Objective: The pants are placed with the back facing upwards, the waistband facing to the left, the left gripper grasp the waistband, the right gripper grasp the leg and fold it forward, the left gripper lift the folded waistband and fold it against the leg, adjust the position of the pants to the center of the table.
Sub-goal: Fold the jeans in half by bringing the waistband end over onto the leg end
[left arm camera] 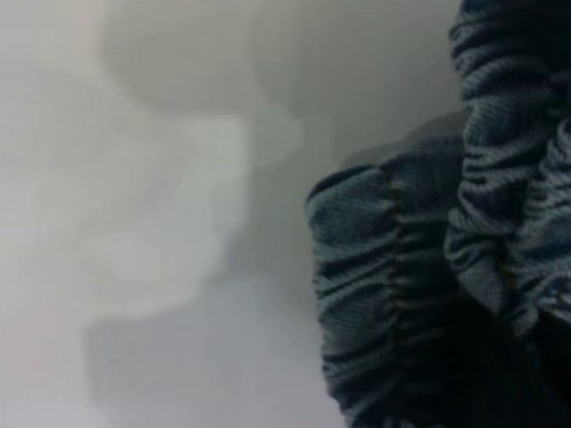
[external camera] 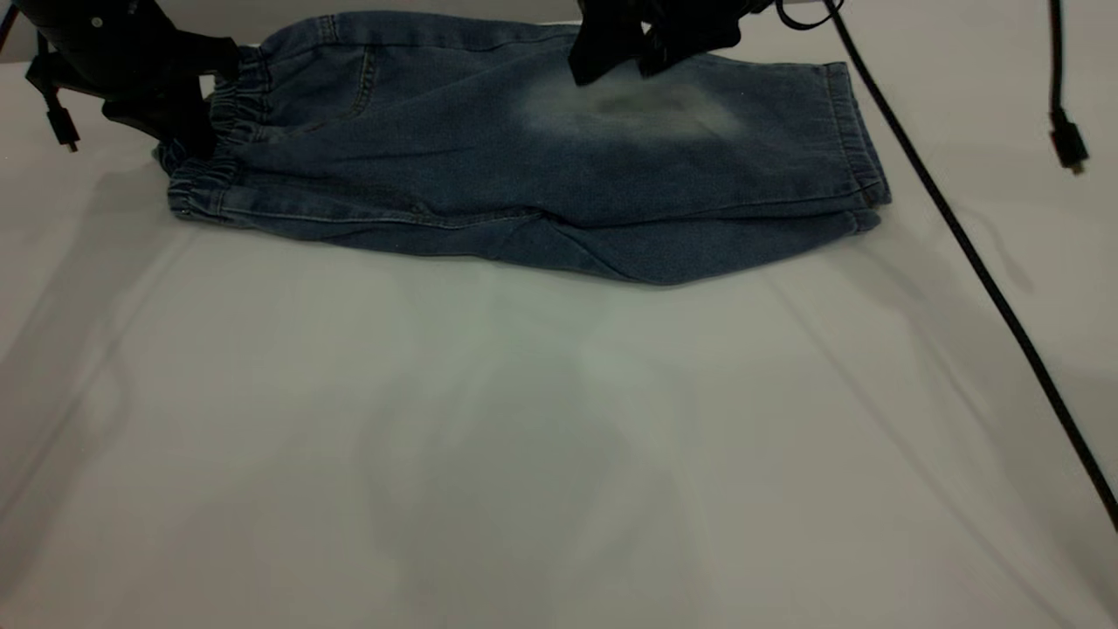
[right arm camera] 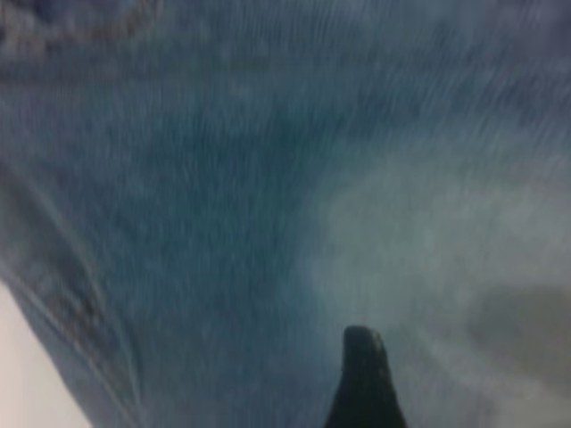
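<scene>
A broad white-grey tabletop (external camera: pixel 541 454) fills nearly everything in sight, smooth and bare across its near half. Soft grey shadows spread over the middle and fan out toward the near corners. Light falls evenly from above. A thin black cable (external camera: pixel 969 253) slants across the right side; another cable end (external camera: pixel 1067 144) dangles at far right.

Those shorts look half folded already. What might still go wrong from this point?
The pants lie folded lengthwise near the far edge of the table, so they may end up off-centre. The left end effector sits at the bunched waistband; it might catch only one layer, and the fold would open when lifted. The right end effector hovers over the leg and its pale patch; a loose cable beside it could snag.
</scene>
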Tool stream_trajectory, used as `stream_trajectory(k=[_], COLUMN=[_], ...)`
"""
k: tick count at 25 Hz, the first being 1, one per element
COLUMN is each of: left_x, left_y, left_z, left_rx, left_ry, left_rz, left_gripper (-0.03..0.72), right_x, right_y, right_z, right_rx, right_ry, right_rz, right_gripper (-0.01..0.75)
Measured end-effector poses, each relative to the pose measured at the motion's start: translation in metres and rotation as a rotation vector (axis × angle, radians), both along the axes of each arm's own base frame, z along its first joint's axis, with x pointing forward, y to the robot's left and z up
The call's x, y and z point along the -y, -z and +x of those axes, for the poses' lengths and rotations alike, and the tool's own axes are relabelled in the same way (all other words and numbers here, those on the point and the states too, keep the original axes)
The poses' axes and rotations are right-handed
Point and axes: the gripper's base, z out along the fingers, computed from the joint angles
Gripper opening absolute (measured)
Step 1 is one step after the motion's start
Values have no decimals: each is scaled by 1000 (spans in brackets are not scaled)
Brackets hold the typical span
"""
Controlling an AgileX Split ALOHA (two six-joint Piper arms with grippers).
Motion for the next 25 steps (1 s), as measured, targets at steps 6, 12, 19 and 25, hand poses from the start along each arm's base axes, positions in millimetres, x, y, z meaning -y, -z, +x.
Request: stream_trajectory(k=[6, 12, 19, 25], left_x=[0, 0, 4, 37], left_y=[0, -3, -33, -77], left_z=[0, 2, 15, 29], left_rx=[2, 5, 0, 51], left_ry=[-2, 2, 27, 160], left_rz=[-2, -3, -23, -101], left_gripper=[57, 57, 57, 57], right_x=[-10, -25, -29, -33], right_y=[12, 16, 39, 33], right_z=[1, 3, 0, 1], right_rx=[-151, -95, -107, -144], right_ry=[-27, -6, -32, -13], right_rz=[-212, -386, -438, -389], right_gripper=[442, 442, 442, 442])
